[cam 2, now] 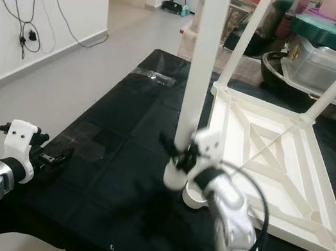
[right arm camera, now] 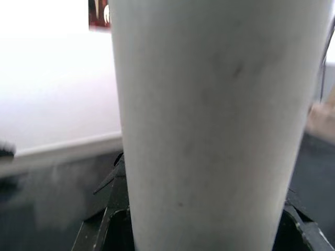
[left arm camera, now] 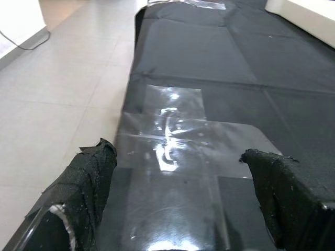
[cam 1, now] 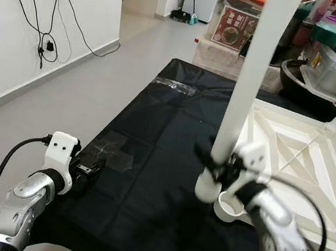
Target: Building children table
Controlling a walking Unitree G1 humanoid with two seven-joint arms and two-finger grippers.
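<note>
Now the right end effector (cam 1: 218, 167) is clamped round a white table leg (cam 1: 245, 93) near its lower end, holding it upright, long axis vertical, foot end pointing up out of frame. Its base hangs just beside the round corner socket (cam 1: 230, 207) of the upturned white tabletop (cam 1: 298, 161), which lies at three o'clock on the black-covered bench (cam 1: 153, 136). That leg looks like stiff, light, smooth plastic, probably slippery, so a low grip near the base seems wise. At eight o'clock, the left end effector (left arm camera: 183, 204) rests spread wide, holding nothing, over a patch of clear tape (left arm camera: 178, 157).
</note>
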